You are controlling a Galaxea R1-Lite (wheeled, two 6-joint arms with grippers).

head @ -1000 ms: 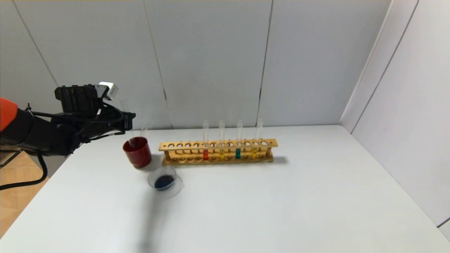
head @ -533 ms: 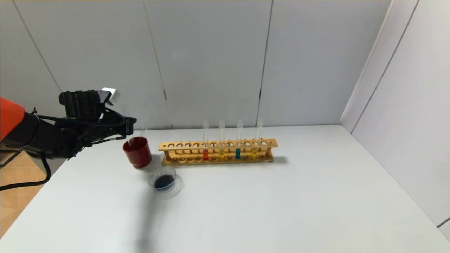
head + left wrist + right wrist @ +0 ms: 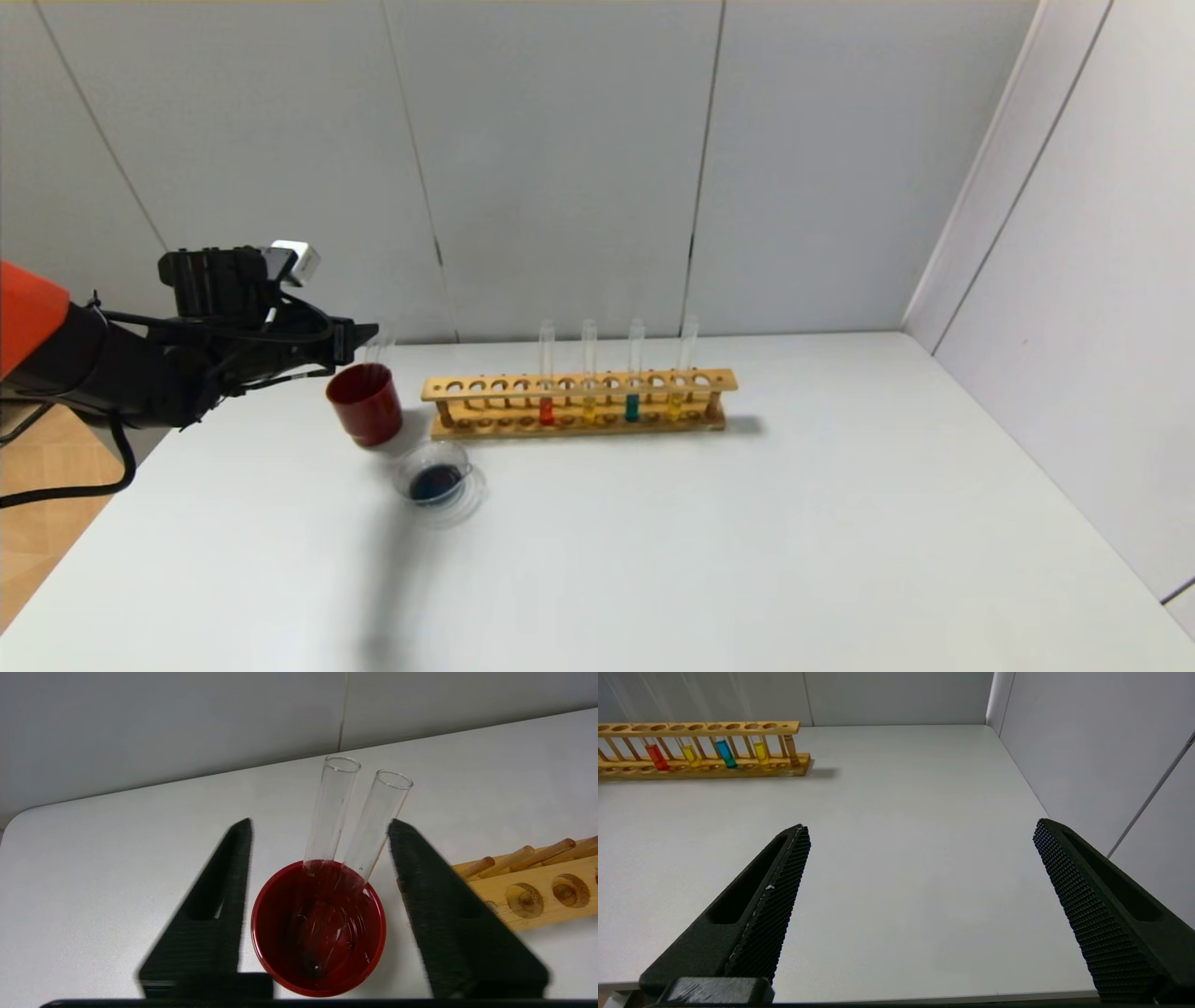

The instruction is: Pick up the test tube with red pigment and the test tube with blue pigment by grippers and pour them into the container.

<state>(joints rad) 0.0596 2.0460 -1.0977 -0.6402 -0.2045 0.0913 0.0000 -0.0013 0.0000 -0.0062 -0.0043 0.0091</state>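
**Q:** How far along are you?

**Me:** By the look of it, one round is done. The glass dish (image 3: 438,483) toward the table's back-left holds a dark blue pool, and two empty test tubes (image 3: 355,816) lean in the dark red cup (image 3: 318,927). In the wooden rack (image 3: 579,403) one red-pigment tube (image 3: 546,409) and one blue-pigment tube (image 3: 632,407) stand upright, with two yellow ones between and beside them. Those four coloured tubes, I judge, are what is left in the rack.

**Q:** And your jaws?

**Me:** My left gripper (image 3: 320,858) hangs over the cup, spread wide and pinching nothing — the empty tubes stand free between the fingers. My right gripper (image 3: 920,905) is parked well above the table's near right edge, also spread and empty (it does not show in the head view).

**Q:** Room to move?

**Me:** Plenty on the right — bare white table (image 3: 794,541) out to the side wall. On the left it is tighter: cup, dish and rack end sit close together, and the cup is near the table's left edge, so I would lift clear before swinging toward the rack.
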